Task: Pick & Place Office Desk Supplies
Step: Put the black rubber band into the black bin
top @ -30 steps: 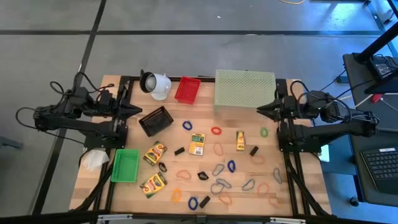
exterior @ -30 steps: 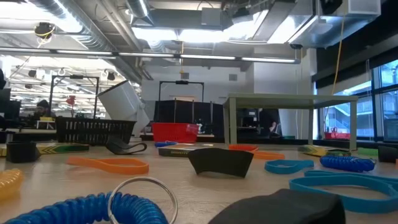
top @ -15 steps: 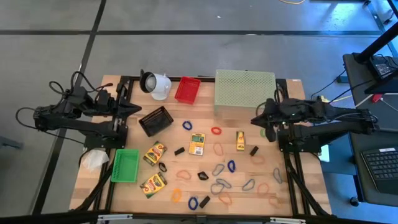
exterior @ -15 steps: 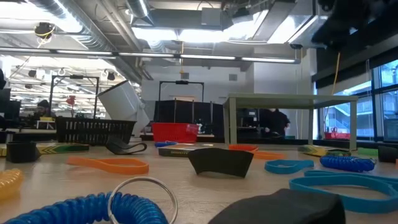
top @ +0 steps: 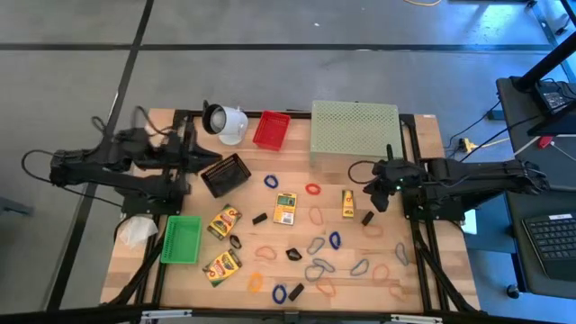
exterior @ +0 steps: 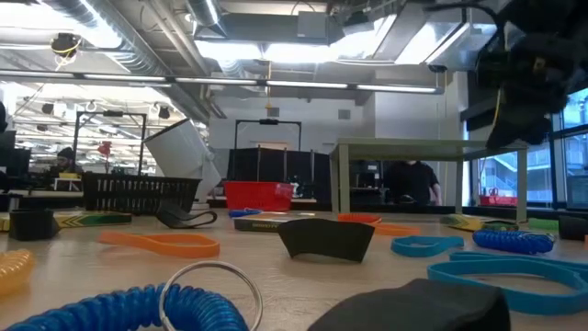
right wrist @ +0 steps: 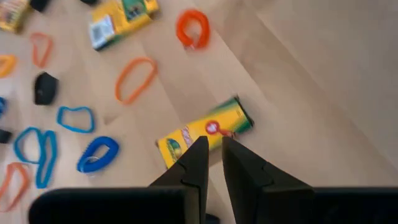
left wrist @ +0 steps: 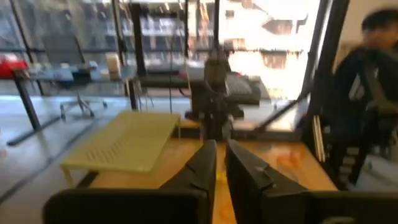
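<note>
A pale wooden tabletop point(top: 423, 270) fills the centre of the overhead frame, strewn with thin rubber-band loops point(top: 316, 216) and small black clips point(top: 292, 254). Four yellow-green cardboard crayon boxes point(top: 223, 221) lie mid-table. Three mesh trays appear empty: a black tray point(top: 225, 174), a red tray point(top: 271, 130), and a green tray point(top: 181, 239). The right claw point(top: 378, 200), centre right, hovers over one crayon box point(right wrist: 205, 132), fingers nearly together, holding nothing. The left claw point(top: 214, 164), centre left, is slightly parted and empty.

Bare wood lies open between red tray point(top: 271, 129) and mesh stand point(top: 355, 131); table front point(top: 297, 270) crowded with bands and clips; black basket point(top: 225, 174) fronts left gripper point(top: 209, 164).
</note>
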Motion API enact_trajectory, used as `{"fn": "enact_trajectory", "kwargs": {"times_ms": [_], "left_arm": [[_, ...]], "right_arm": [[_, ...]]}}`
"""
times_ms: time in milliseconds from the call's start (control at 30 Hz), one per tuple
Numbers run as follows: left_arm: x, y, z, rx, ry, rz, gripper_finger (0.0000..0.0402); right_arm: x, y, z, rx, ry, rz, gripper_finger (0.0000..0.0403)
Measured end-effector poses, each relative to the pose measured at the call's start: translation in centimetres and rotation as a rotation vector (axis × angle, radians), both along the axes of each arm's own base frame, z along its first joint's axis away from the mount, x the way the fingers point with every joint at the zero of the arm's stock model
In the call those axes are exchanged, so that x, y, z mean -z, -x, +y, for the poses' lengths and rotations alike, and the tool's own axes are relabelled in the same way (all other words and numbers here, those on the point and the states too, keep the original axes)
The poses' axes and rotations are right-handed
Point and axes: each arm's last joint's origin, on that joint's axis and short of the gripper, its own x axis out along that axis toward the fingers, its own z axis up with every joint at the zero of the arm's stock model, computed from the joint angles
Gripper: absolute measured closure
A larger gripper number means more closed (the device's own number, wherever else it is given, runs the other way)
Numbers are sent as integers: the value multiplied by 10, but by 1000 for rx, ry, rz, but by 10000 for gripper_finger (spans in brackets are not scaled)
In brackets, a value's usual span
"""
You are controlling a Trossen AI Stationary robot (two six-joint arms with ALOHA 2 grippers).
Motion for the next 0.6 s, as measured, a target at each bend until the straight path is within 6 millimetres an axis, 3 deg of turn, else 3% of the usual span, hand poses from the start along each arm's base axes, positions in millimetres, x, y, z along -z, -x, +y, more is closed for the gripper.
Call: {"fn": "enact_trajectory", "kwargs": {"times_ms": [333, 600], "left_arm": [[45, -72, -5, 40, -66, 331, 261], [89, -113, -16, 57, 17, 552, 238]], "right_arm": [[7, -3, 0, 6, -4, -37, 353], [2, -8, 0, -8, 13, -112, 353]]}}
